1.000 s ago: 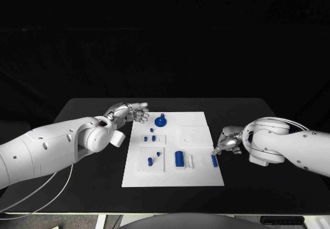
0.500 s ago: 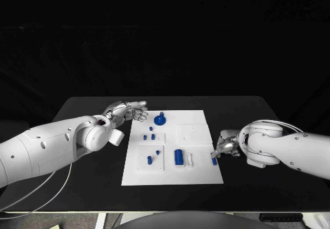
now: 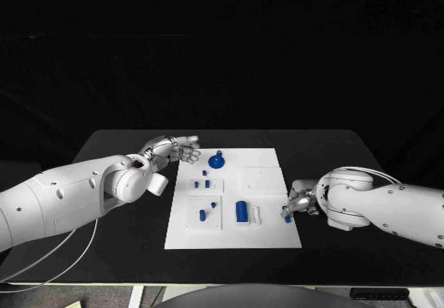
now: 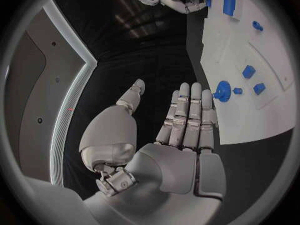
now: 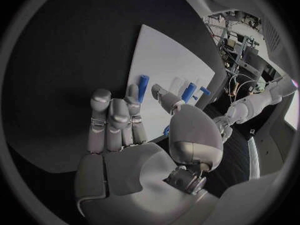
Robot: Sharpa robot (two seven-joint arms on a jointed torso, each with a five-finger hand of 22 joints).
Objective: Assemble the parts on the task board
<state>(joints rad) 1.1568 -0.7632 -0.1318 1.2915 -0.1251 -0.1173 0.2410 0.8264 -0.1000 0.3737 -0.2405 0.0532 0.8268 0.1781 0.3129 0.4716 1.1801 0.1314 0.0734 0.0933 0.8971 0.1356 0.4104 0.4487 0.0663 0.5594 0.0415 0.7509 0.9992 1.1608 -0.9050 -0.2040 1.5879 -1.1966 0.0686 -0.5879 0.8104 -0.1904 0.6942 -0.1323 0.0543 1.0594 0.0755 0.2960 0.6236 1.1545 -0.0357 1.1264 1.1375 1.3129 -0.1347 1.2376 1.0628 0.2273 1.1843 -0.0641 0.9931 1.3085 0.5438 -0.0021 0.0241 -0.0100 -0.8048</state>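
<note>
Head view has the white task board [image 3: 268, 237] lying in the middle of the black table [image 3: 351, 154], with small blue parts on it: a round knobbed piece [image 3: 215, 161] near its far edge, a larger cylinder lying on its side nearer the front, and a slim blue peg [image 3: 288, 218] at the board's right edge. Right hand [image 3: 301, 201] reaches over that edge, fingertips just beside the peg; whether it grips the peg cannot be told. Left hand [image 3: 173, 151] hovers off the board's far left corner, fingers spread, holding nothing
</note>
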